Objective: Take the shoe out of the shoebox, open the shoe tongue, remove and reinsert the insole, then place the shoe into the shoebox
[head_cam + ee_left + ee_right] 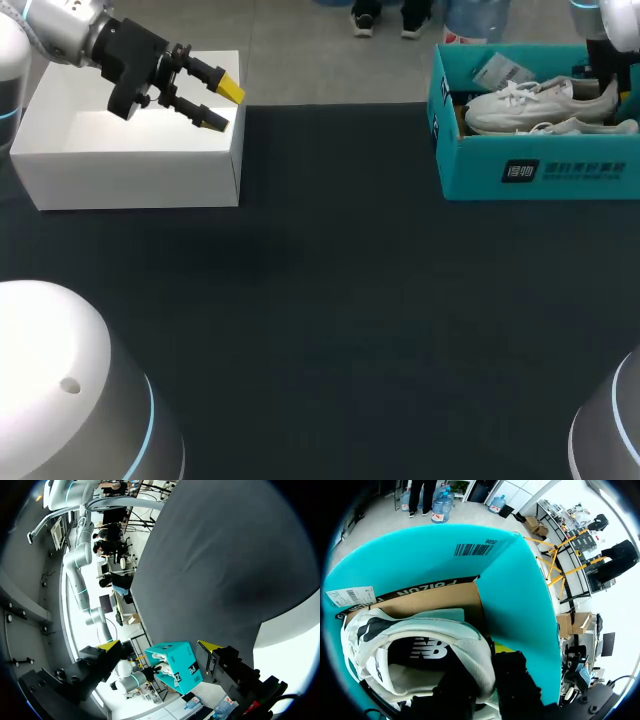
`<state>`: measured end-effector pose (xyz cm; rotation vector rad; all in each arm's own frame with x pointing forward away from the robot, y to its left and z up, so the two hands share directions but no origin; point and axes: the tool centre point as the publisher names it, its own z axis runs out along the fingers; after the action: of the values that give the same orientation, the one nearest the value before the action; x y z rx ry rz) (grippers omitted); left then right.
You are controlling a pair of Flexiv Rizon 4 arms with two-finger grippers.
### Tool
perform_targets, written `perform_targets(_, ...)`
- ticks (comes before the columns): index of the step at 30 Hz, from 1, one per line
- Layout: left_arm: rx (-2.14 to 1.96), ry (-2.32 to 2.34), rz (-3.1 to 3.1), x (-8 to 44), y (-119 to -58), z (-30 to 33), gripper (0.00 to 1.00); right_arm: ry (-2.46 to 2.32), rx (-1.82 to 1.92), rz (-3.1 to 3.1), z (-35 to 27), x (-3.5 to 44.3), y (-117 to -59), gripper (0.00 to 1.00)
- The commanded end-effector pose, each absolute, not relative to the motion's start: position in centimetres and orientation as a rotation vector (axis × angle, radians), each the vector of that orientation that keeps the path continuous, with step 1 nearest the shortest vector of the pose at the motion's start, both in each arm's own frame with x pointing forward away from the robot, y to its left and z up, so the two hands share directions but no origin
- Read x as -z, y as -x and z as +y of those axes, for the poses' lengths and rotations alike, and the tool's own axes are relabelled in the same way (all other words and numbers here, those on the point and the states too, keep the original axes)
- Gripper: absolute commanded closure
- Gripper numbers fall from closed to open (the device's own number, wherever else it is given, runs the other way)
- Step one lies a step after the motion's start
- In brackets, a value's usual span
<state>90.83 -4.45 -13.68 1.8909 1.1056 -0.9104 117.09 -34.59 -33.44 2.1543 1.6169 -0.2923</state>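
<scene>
A teal shoebox (530, 165) stands at the table's far right with two white shoes in it. My right gripper (606, 85) reaches down into the box at the heel of the upper shoe (535, 100). In the right wrist view the gripper (485, 667) is shut on the heel wall of the white shoe (420, 630), one finger inside the opening and one outside against the teal box wall (515, 590). My left gripper (218, 105) hangs open over a white box (130, 165) at the far left, its yellow tips (107, 644) holding nothing.
The second white shoe (585, 126) lies nearer the box's front wall. A paper tag (500, 70) lies at the back of the shoebox. Dark table cloth (330, 300) spreads between the two boxes.
</scene>
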Motion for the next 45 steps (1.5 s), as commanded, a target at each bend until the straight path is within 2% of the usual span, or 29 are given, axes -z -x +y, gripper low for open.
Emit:
perform_targets(1,0.908,-1.893,1.106,13.6,-90.8,-4.4,0.00,-2.171,0.306,1.618,-34.9,34.2,-117.9,1.00)
perform_targets(5,0.908,-1.893,1.106,13.6,-90.8,-4.4,0.00,-2.195,0.303,1.623,-34.9,34.5,-117.7,1.00)
perform_targets(6,0.908,-1.893,1.106,13.6,-90.8,-4.4,0.00,-2.206,0.298,1.622,-34.9,34.5,-117.7,0.73)
perform_targets(7,0.908,-1.893,1.106,13.6,-90.8,-4.4,0.00,-2.213,0.292,1.616,-34.8,34.3,-117.6,0.00)
perform_targets(26,0.908,-1.893,1.106,13.6,-90.8,-4.4,0.00,-2.248,-0.011,1.674,-30.7,24.0,-114.5,0.00)
perform_targets(36,0.908,-1.893,1.106,13.6,-90.8,-4.4,0.00,-2.231,-0.086,1.739,-27.4,21.7,-112.2,0.00)
perform_targets(45,0.858,-1.835,1.492,13.1,-92.1,-4.0,0.00,-2.220,-0.066,1.804,-25.7,21.5,-110.6,0.00)
